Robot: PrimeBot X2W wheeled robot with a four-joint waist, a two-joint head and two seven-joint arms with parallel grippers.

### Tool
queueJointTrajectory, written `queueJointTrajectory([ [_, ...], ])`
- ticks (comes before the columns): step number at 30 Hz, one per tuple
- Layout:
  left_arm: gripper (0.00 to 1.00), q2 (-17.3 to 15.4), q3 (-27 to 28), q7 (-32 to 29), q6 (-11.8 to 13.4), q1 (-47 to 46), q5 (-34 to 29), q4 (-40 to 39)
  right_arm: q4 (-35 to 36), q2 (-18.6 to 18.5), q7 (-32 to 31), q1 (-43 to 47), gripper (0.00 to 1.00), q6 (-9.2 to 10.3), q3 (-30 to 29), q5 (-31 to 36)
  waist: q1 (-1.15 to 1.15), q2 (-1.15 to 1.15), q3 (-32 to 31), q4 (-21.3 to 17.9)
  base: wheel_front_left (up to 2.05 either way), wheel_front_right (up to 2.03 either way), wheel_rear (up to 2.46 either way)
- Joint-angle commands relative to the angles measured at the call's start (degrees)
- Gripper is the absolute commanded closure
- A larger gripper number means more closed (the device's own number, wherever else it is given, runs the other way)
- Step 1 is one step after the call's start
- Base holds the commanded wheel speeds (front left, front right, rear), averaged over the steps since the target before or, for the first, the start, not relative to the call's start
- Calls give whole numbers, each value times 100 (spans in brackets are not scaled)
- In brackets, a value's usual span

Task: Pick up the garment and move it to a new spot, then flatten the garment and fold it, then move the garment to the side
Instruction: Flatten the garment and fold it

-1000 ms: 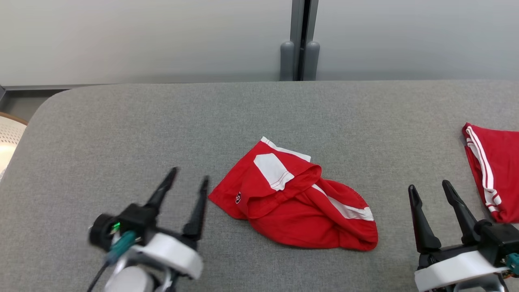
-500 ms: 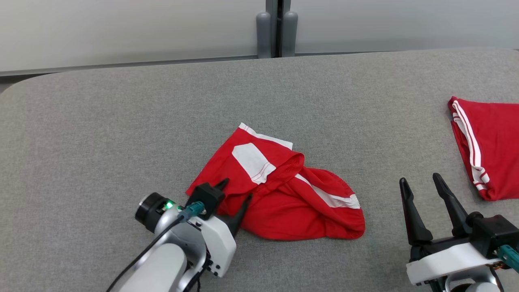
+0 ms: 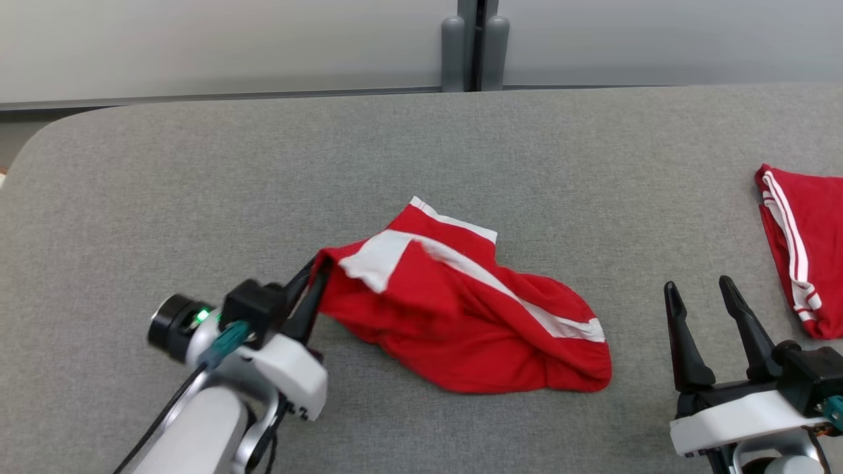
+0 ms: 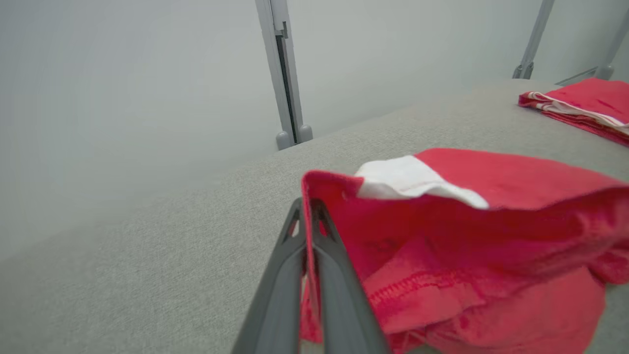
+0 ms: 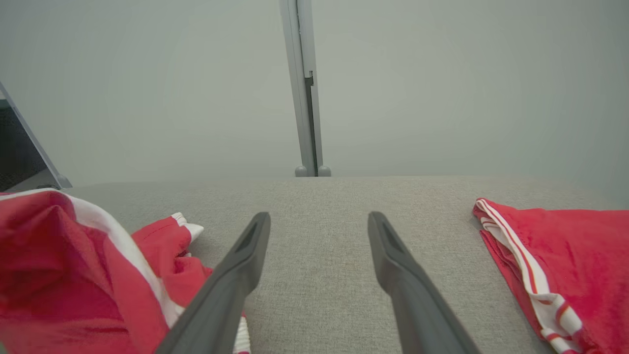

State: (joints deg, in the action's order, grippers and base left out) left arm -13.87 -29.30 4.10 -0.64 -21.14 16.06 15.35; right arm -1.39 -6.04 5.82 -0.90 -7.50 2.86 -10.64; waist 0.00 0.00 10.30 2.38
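Observation:
The garment (image 3: 461, 309) is a crumpled red piece with white stripes, lying mid-table. Its left corner is raised off the surface, pinched by my left gripper (image 3: 316, 276), which is shut on it. In the left wrist view the two fingers (image 4: 314, 275) press together on the red hem of the garment (image 4: 467, 236). My right gripper (image 3: 708, 299) rests open at the lower right, apart from the cloth. The right wrist view shows that gripper (image 5: 319, 221) with spread fingers over bare table, the garment (image 5: 73, 275) at its left.
A second red garment with white stripes (image 3: 807, 250) lies folded at the table's right edge, also in the right wrist view (image 5: 560, 265). The grey fabric table (image 3: 197, 184) ends at a wall with a grey post (image 3: 474, 46) behind.
My left gripper reached the garment's left edge, shut on it and lifted that corner up and leftward, pulling the cloth open. The head camera shifted. The right gripper stayed still.

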Motion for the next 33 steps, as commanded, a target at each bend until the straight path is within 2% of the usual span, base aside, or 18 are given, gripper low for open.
queueJointTrajectory([
  [1,100,-107,90,30,41,185,94,-105,-2,3,-14,4,0,2,-12,-10,0,0,-27,36,0,0,0],
  [5,100,-375,292,75,73,727,337,-505,-6,-27,-26,67,0,2,-64,-47,0,0,-75,96,0,0,0],
  [9,100,-642,382,130,-40,1285,578,-497,22,-19,-61,91,0,2,-138,-76,0,0,-70,147,0,0,0],
  [13,100,-579,460,281,-115,1390,799,-191,48,-26,-111,86,0,2,-161,-92,0,0,-48,168,0,0,0],
  [14,85,-555,479,301,-112,1373,818,-79,56,-29,-117,88,0,2,-164,-87,0,0,-43,171,0,0,0],
  [15,0,-521,513,373,-89,1336,868,3,62,-26,-126,90,0,2,-162,-84,0,0,-40,167,0,0,0],
  [20,0,-315,756,716,68,1254,1074,286,107,-42,-182,116,0,2,-150,-68,0,0,-102,156,0,0,0],
  [27,0,-356,1211,981,391,1324,1197,515,225,-84,-276,175,0,2,-149,-24,0,0,-273,161,0,0,0],
  [33,0,-298,1644,1100,403,1370,1294,256,351,-100,-372,250,0,2,-175,-6,0,0,-462,155,0,0,0],
])
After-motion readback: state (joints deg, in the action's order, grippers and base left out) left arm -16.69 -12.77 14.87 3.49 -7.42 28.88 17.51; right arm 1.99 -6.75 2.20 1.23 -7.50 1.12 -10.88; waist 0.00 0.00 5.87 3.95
